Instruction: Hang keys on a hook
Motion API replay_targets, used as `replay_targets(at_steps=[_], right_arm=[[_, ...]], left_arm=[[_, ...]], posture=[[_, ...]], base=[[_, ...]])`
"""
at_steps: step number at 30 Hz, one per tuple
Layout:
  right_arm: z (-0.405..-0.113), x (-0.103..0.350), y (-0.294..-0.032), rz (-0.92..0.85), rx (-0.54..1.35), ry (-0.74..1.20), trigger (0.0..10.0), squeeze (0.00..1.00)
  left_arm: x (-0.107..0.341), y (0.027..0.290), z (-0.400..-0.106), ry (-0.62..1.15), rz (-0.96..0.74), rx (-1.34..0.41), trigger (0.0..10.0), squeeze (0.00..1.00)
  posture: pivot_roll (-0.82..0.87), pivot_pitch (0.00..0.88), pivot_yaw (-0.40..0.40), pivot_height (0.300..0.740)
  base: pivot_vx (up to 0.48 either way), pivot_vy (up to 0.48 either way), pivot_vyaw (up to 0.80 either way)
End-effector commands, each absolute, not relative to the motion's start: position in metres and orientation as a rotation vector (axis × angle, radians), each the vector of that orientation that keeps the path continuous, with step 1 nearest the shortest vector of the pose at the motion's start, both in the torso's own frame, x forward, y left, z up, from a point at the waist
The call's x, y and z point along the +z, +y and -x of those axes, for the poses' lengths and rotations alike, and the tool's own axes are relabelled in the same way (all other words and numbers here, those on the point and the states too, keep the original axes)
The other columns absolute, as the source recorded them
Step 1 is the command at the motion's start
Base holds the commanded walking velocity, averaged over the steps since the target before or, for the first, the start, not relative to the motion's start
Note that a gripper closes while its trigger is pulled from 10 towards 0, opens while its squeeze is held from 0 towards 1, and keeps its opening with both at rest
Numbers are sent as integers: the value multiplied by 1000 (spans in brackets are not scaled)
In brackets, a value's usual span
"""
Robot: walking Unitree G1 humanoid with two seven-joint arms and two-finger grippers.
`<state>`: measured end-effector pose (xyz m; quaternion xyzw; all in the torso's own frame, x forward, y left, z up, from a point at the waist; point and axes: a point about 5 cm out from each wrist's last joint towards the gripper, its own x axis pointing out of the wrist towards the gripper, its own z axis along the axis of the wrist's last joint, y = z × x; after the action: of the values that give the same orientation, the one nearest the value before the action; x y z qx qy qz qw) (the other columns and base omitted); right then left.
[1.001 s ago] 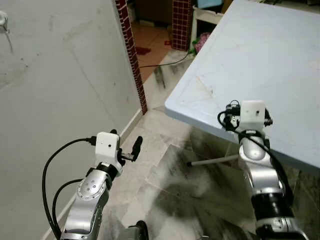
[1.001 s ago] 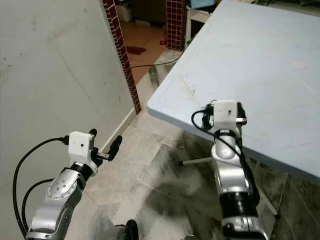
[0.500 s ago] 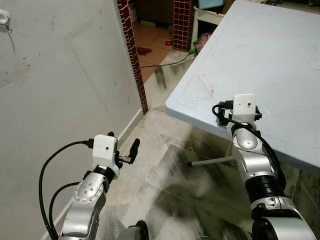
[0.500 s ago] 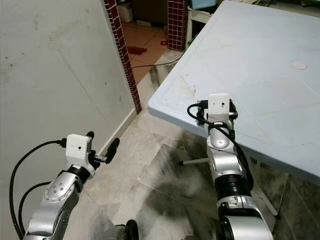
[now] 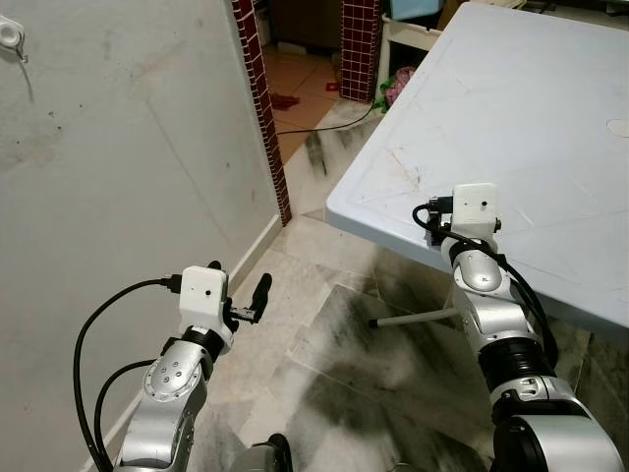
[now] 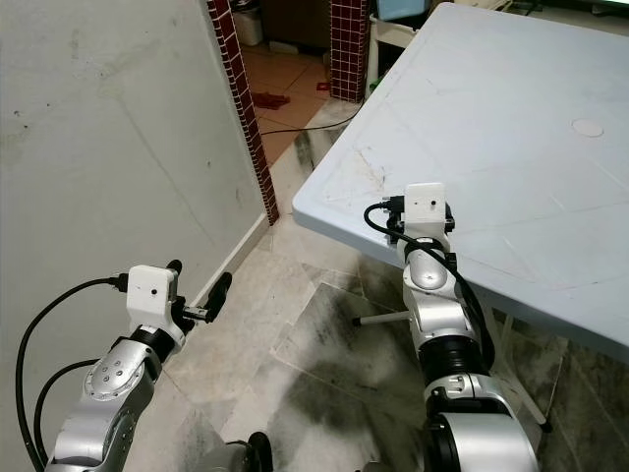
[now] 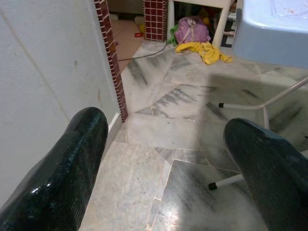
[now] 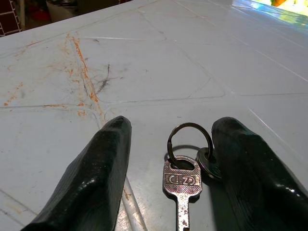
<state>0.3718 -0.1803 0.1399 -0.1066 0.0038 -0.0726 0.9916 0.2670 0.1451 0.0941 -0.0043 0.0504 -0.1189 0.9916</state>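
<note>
On the pale blue desk [image 5: 550,118], close to its near corner, the right gripper [image 8: 171,178] is down low with its two black fingers [image 8: 94,178] spread wide, and the keys [image 8: 185,168] lie flat on the surface right between them, touched by neither finger. There is a silver key with a stamped head, threaded on a dark ring, and a second, smaller key tucked just beside it against the far finger. Rust-coloured scratches streak the desk top ahead of the fingers. From the head views, the right arm [image 5: 486,305] reaches up from below with its white wrist block at the desk's edge. Over on the other side, the left gripper [image 7: 168,159] hangs low beside the grey wall [image 5: 128,177], fingers parted and holding nothing, pointing out over the marble floor [image 7: 178,125]. High up on that wall, at the very top corner, sits a small white hook [image 5: 12,32], well apart from both grippers. Beyond the brick column [image 5: 260,108], a yellow cloth [image 7: 204,50] and a purple bag [image 7: 192,31] lie on the floor by a small white stand.
</note>
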Motion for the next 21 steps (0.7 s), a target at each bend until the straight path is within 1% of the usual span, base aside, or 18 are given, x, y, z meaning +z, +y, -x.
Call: replay_targets(at_steps=[1, 12, 16, 21], right_arm=[[-365, 114, -177, 213, -129, 114, 0, 0], [-358, 103, -172, 228, -117, 129, 0, 0], [-356, 100, -178, 266, -172, 144, 0, 0], [-357, 100, -177, 246, -166, 142, 39, 0]], left_arm=[[96, 149, -266, 102, -6, -232, 10000, 0], [96, 148, -267, 102, -5, -235, 10000, 0], [96, 148, -267, 101, -5, -235, 10000, 0], [96, 147, -268, 102, -7, -237, 10000, 0]], posture=[[46, 185, 93, 740], [43, 186, 93, 740], [43, 186, 95, 740], [43, 186, 98, 740]], base=[[0, 0, 0], [0, 0, 0], [0, 0, 0], [0, 0, 0]])
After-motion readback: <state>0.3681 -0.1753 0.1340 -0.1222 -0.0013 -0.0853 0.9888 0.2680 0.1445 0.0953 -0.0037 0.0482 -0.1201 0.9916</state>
